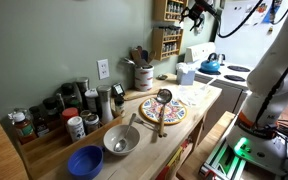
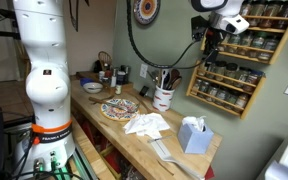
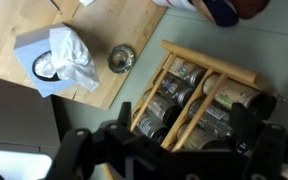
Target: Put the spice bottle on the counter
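- Up at the wall, just in front of the wooden spice rack [image 3: 209, 60], the gripper [image 3: 164, 142] hangs above the shelves. I judge the task to be at its approach step.
- Nothing is done yet as far as the pictures show. The spice bottles [image 3: 172, 97] sit in rows inside the rack, and none is seen set down on the counter [image 3: 114, 25] near the rack.
- I cannot tell which spice bottle is the one meant; the wrist view is soft and the labels are unreadable.
- Left to do, in my judgement: close on 1 bottle, draw it clear of the rack's front rail, carry it down and stand it on bare wood.
- Free wood shows near the tissue box [image 3: 59, 60] and a small round metal item [image 3: 121, 58], both directly below the rack.
- The jaws stand apart: in the wrist view the 2 dark fingers [image 3: 72, 150] sit wide at either side, with only the rack visible between them and nothing held.
- In both exterior views the arm [image 2: 44, 70] rises from its base beside the counter and reaches high. Its wrist brings the gripper [image 2: 212, 38] close against the upper part of the rack [image 2: 234, 70].
- The wrist camera looks down along the rack face to the counter, so the gripper [image 1: 196, 14] seems to point mostly downward, well above the worktop [image 1: 199, 95].
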Controlling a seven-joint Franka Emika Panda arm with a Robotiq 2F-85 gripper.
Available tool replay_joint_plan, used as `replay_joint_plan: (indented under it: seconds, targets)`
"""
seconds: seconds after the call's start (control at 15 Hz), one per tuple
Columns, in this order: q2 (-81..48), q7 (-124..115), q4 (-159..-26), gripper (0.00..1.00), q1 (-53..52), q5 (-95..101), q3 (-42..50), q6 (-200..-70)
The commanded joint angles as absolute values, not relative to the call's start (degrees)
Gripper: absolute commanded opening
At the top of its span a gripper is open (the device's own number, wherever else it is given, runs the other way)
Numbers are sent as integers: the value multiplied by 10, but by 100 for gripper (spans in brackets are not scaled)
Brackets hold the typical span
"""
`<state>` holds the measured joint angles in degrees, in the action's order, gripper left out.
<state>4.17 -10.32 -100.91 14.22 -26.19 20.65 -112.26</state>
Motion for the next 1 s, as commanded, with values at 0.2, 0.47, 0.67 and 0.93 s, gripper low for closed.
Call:
replay_joint_plan:
  seconds: [0.2,0.47,0.67,0.93]
  targets:
    - [-32,-257,-960,100,153,-318,185,-1218]
    - [-57,-313,-946,100,158,-336,182,-1248]
    - [-68,-339,-941,100,159,-364,178,-1271]
    - [-80,-365,-934,100,158,-372,172,-1286]
